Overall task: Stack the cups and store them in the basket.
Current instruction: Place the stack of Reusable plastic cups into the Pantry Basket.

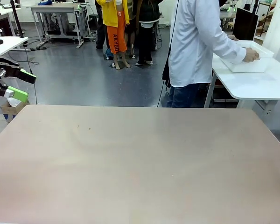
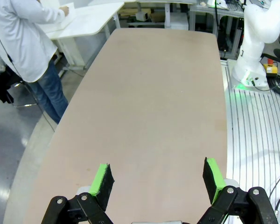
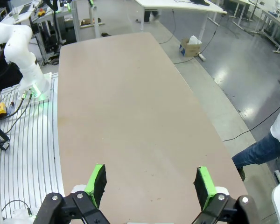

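My left gripper [image 2: 156, 184] hovers above the tan table [image 2: 158, 102], jaws spread wide, holding nothing; my right gripper [image 3: 149, 184] hangs likewise over the opposite end, fingers parted and empty; the basket [image 1: 249, 58] sits on a white side table [image 1: 261, 84] beyond, with the person's hand [image 1: 250, 55] on its rim.

A robotics lab, it seems: a glossy grey floor [image 1: 84, 70] with trailing cables, white height-adjustable benches [image 1: 56, 9] at eleven o'clock, a white robot-arm base [image 2: 256, 46] bolted to a slotted metal plate beside the tan table [image 1: 140, 158], and what may be monitors farther off.
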